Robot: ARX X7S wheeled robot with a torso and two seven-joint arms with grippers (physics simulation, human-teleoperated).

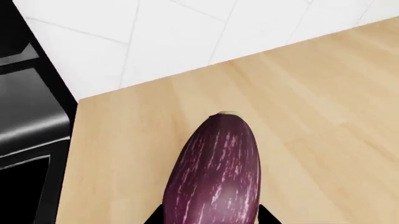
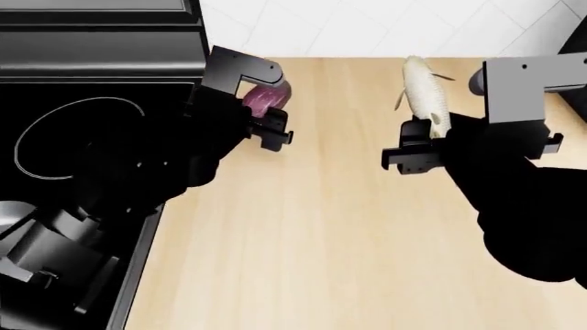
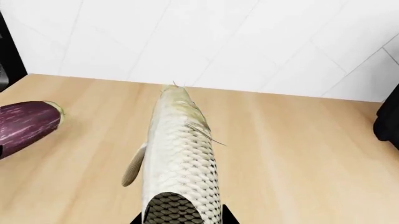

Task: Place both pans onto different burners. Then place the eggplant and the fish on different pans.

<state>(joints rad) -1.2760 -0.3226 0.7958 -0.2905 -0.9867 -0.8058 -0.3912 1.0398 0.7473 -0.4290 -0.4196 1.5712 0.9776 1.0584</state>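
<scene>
The purple eggplant (image 1: 215,172) sits between the two black fingers of my left gripper (image 1: 210,217), which is shut on it over the wooden counter. From the head view the eggplant (image 2: 266,98) and left gripper (image 2: 262,103) are just right of the black cooktop (image 2: 55,75), where part of one white burner ring (image 2: 37,113) shows. My right gripper (image 3: 181,217) is shut on the pale scaly fish (image 3: 181,154), whose body points toward the tiled wall. The fish (image 2: 425,89) is right of the counter's middle in my right gripper (image 2: 442,129). No pan shows clearly.
The light wooden counter (image 2: 321,240) runs from the cooktop's right edge to the white tiled wall (image 3: 218,37). My left arm covers much of the cooktop. A dark object (image 3: 388,121) stands at the counter's far right edge. The eggplant (image 3: 25,126) also shows in the right wrist view.
</scene>
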